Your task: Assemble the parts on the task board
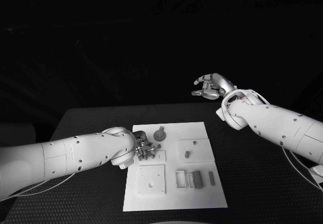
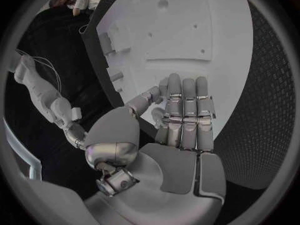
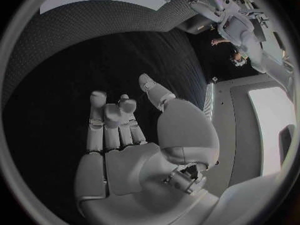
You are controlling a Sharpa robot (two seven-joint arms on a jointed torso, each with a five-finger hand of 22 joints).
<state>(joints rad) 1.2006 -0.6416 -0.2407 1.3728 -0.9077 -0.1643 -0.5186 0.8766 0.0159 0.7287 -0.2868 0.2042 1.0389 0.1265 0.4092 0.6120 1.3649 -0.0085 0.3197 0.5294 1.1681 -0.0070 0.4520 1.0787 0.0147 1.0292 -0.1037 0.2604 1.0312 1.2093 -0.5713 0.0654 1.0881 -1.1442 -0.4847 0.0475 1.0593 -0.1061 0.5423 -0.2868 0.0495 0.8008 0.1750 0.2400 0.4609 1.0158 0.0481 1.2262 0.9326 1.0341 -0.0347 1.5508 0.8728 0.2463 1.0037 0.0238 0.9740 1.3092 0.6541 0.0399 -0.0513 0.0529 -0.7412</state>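
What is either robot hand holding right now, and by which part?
Nothing. The left robot hand points down over the task board; the right robot hand is raised and empty.

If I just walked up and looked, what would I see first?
Probably the white task board in the middle of the black table, with small grey parts on it. The left hand is down at the board's left edge. The right hand is raised off beyond the board's far right corner, fingers curled, holding nothing.
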